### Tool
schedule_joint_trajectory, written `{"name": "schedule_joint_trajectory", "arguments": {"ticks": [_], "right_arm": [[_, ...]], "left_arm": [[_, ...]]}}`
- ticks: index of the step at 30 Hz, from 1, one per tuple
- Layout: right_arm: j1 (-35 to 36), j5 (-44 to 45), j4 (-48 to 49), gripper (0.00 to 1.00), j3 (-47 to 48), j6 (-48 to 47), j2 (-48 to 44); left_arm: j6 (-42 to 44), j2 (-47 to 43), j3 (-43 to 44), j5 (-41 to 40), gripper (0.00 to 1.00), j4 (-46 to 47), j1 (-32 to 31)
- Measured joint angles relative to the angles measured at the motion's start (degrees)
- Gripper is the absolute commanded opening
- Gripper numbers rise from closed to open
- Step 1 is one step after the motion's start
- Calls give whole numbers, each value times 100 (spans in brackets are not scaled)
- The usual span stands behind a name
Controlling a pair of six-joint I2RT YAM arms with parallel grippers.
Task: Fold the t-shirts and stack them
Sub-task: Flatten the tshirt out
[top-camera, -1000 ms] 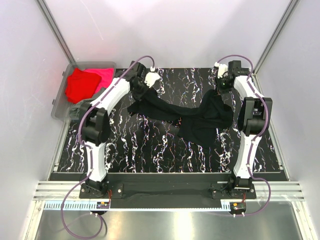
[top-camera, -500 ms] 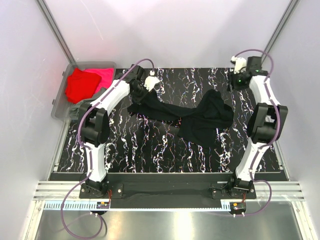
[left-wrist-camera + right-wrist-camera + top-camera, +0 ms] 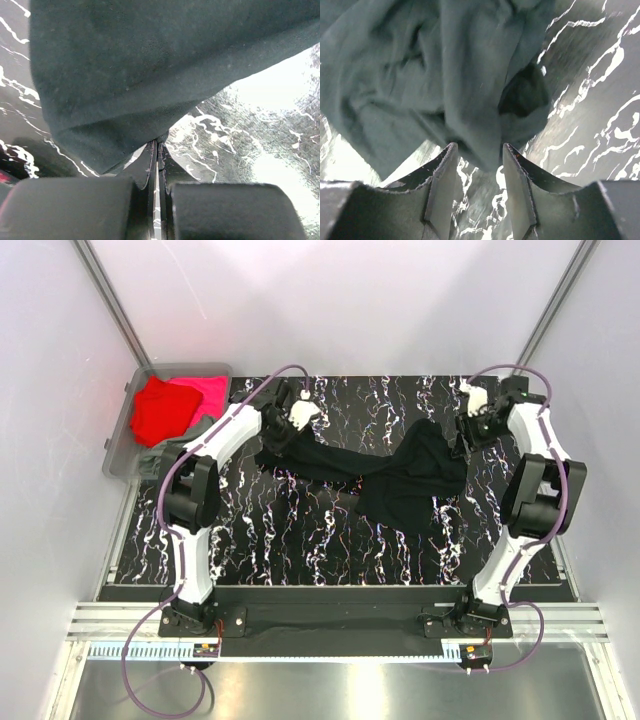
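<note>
The black t-shirt is lying across the far half of the table, long axis running left-right. The left end effector is clamping its left end. The right end effector, jaws apart, is hovering just beside the bunched right end.

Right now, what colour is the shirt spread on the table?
The t-shirt is black, best seen from the top view.

Overhead camera looks down, whole counter. Wrist cameras close in, facing down; all three share the black shirt.
</note>
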Motion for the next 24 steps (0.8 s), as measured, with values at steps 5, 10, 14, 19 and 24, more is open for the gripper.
{"name": "schedule_joint_trajectory", "arguments": {"ticks": [5, 10, 14, 19, 24], "right_arm": [[-363, -308, -570, 48, 0, -308, -107], [-645, -452, -1019, 49, 0, -494, -76], [-636, -590, -1246, 49, 0, -575, 136], [-632, -728, -1399, 49, 79, -603, 549], [-634, -730, -1445, 49, 238, -629, 813]], "left_arm": [[0, 0, -44, 0, 0, -24, -33], [2, 0, -44, 0, 0, -26, -76], [2, 0, -44, -4, 0, -26, -105], [0, 0, -44, -15, 0, -26, -127], [0, -2, -63, -50, 0, -26, -146]]}}
